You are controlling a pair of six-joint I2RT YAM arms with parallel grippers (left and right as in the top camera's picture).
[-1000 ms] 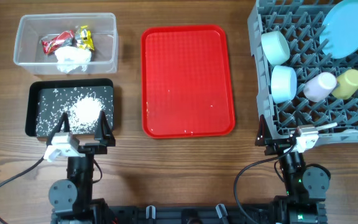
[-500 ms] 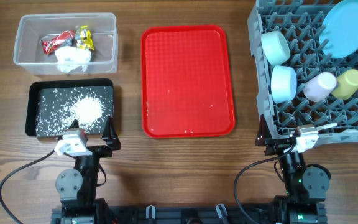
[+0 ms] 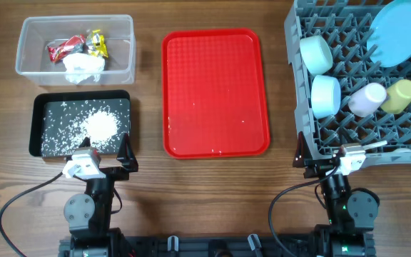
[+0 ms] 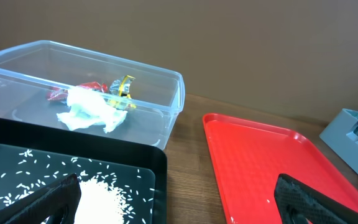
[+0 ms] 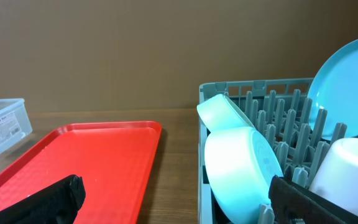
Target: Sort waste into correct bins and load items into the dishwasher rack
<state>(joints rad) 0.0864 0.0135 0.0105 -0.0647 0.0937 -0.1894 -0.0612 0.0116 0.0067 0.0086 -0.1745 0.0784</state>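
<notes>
Rack [image 3: 355,135] and red tray [image 3: 215,93] sit on brown wooden table [image 3: 148,185].

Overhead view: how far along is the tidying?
Nearly done. Napkin and wrappers lie in the clear tub, rice in the black tray; bowls, plate and cups stand in the rack. The left claw and right claw are open and empty. Only pale specks dot the red tray.

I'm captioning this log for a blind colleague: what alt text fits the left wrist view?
A clear plastic rectangular tub holding a crumpled white napkin, a red wrapper and a yellow wrapper sits behind a black rectangular tray strewn with white rice-like grains. A flat red tray lies to the right; the open left pincer frames the bottom edge.
</notes>
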